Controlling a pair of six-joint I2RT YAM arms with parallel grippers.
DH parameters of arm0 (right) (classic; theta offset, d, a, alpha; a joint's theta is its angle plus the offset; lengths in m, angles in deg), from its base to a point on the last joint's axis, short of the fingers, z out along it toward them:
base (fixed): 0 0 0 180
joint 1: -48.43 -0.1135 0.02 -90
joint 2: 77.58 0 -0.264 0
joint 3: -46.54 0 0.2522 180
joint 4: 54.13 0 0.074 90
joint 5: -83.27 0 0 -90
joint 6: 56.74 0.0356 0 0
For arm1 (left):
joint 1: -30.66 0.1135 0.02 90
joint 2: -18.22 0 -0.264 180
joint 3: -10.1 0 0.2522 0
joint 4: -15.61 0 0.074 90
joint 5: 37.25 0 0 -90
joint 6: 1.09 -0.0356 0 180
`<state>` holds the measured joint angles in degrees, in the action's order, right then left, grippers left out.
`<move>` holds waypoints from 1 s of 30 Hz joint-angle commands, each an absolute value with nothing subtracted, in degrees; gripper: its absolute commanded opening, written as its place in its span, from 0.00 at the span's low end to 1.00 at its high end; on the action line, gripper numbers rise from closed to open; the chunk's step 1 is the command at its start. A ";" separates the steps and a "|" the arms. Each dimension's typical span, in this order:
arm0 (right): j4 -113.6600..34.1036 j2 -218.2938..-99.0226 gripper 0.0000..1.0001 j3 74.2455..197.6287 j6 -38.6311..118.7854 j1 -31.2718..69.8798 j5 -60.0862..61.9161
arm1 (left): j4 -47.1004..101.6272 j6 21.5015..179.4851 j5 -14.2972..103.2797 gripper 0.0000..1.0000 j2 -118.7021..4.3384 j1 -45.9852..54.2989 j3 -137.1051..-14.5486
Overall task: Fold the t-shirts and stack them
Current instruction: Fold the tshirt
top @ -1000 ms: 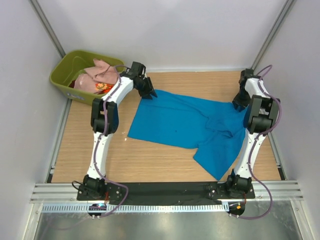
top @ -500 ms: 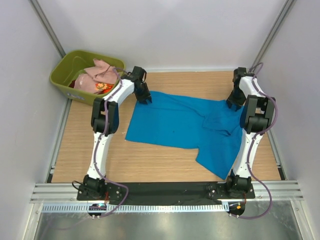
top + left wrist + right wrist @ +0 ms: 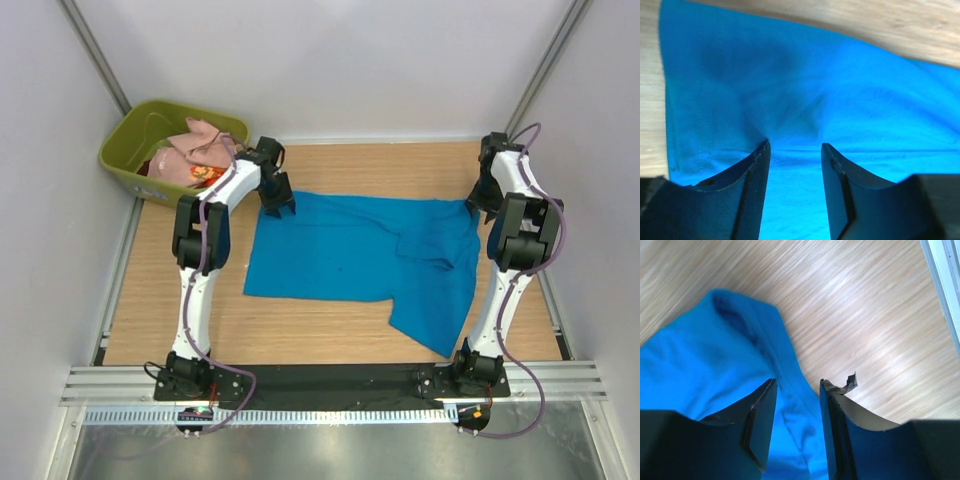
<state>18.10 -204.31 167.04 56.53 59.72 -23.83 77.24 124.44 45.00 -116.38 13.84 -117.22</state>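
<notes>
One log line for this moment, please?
blue t-shirt: spread on table | left claw: open over it | right claw: open over its edge

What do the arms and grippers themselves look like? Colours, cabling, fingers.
Left arm and right arm: white links, black joint housings, black bases. A purple cable loops along each. Left gripper and right gripper: dark, flat, tapering fingers; a frayed scrap sticks off one right fingertip.
</notes>
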 commanded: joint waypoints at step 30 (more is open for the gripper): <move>6.12 -183.83 0.17 134.57 60.42 58.37 3.64 | 83.42 123.01 28.58 0.43 -106.32 13.87 -112.03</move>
<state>7.79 -181.93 133.27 59.22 59.09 1.94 83.69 124.11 30.51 -108.93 13.84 -112.47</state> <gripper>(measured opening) 0.164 0.428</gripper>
